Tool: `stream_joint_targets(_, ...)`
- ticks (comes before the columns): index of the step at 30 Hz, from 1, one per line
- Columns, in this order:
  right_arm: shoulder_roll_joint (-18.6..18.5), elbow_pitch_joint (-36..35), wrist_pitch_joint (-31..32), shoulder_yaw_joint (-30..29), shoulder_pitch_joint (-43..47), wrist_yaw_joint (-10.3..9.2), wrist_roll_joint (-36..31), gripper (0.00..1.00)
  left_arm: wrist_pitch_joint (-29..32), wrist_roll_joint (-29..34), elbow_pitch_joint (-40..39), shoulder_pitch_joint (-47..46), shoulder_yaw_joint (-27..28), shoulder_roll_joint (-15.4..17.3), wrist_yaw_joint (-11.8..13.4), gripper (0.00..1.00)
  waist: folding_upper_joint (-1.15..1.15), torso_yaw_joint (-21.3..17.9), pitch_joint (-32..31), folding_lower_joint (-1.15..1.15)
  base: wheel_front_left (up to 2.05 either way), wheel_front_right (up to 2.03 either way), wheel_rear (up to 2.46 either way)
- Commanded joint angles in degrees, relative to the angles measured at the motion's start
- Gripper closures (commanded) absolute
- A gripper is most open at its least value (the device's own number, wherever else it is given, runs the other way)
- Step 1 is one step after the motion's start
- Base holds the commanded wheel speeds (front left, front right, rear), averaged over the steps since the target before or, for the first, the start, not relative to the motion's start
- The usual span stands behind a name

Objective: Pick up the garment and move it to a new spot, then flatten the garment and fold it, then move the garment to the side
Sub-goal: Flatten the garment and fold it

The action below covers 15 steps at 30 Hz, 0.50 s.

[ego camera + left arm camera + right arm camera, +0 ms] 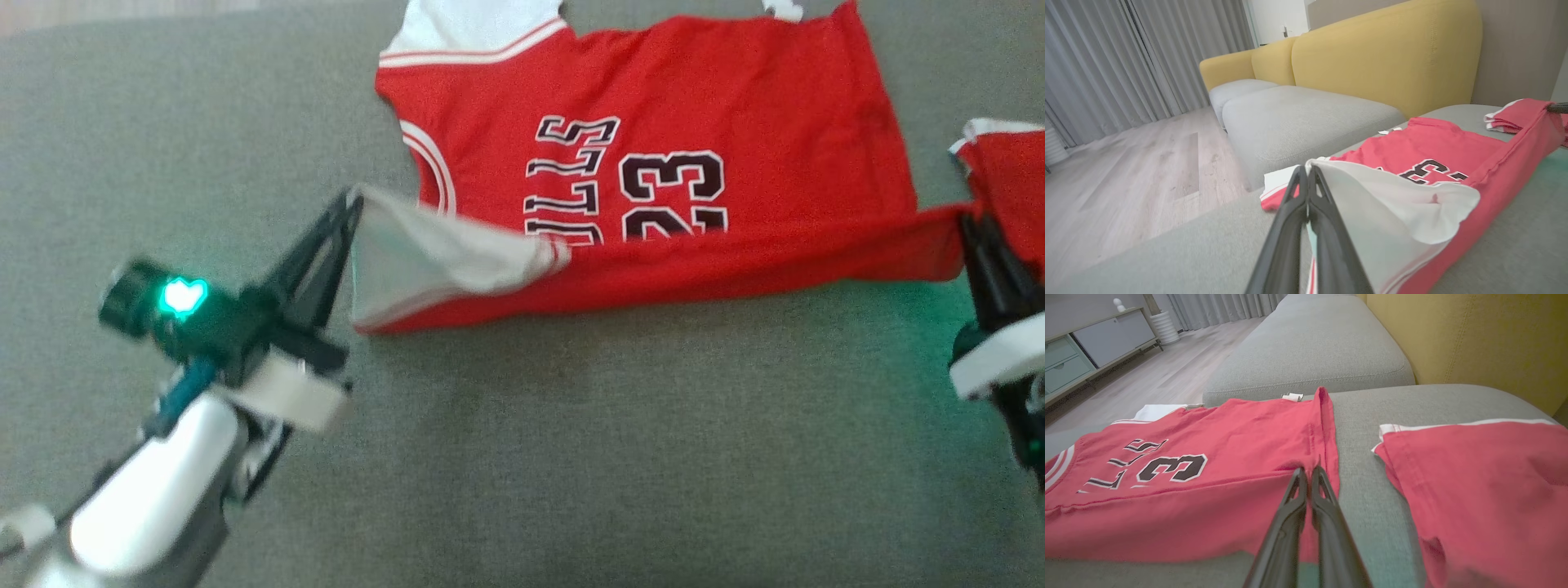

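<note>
A red basketball jersey (669, 106) with a white collar and the number 23 lies spread on the grey sofa cushion (571, 457). Its near edge is lifted and folded up over the lettering. My left gripper (355, 200) is shut on the jersey's white near-left corner (1372, 196), its fingertips (1306, 171) pinching the cloth. My right gripper (967, 219) is shut on the red near-right corner, and the right wrist view shows its fingertips (1308, 471) closed on the hem of the jersey (1208, 465). The raised edge stretches taut between both grippers.
A second red garment (1008, 163) with white trim lies folded at the right, close to my right gripper, and it is large in the right wrist view (1474, 477). The yellow sofa back (1388, 53) rises beyond. Wooden floor (1126, 163) lies past the cushion's left edge.
</note>
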Motion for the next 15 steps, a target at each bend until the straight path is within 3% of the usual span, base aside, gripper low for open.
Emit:
stream_joint_targets(1,-1.64,-0.97,-0.01,0.52,-1.36,-0.04,-0.09,1.00,-0.78,0.60,-0.71,-3.86,2.87,1.19,-0.29,1.00,0.00,0.08,2.07,-0.01,0.00,0.00,0.00)
stream_joint_targets(9,-2.38,3.75,-0.44,2.75,-9.67,-0.04,0.18,1.00,-3.32,3.45,10.06,-17.72,1.66,-2.46,-4.02,1.00,0.00,0.24,5.95,-0.01,0.00,0.00,0.00)
stream_joint_targets(14,-2.01,6.98,-1.62,5.34,-14.03,-0.04,0.33,1.00,-5.05,4.57,17.45,-23.05,0.99,-4.54,-5.10,1.00,0.00,-0.03,7.44,-0.01,0.00,0.00,0.00)
stream_joint_targets(15,-1.97,7.68,-1.85,5.94,-14.86,-0.04,0.37,0.57,-5.54,4.42,18.74,-23.72,1.10,-5.17,-5.16,0.99,0.00,-0.04,7.65,-0.01,0.00,0.00,0.00)
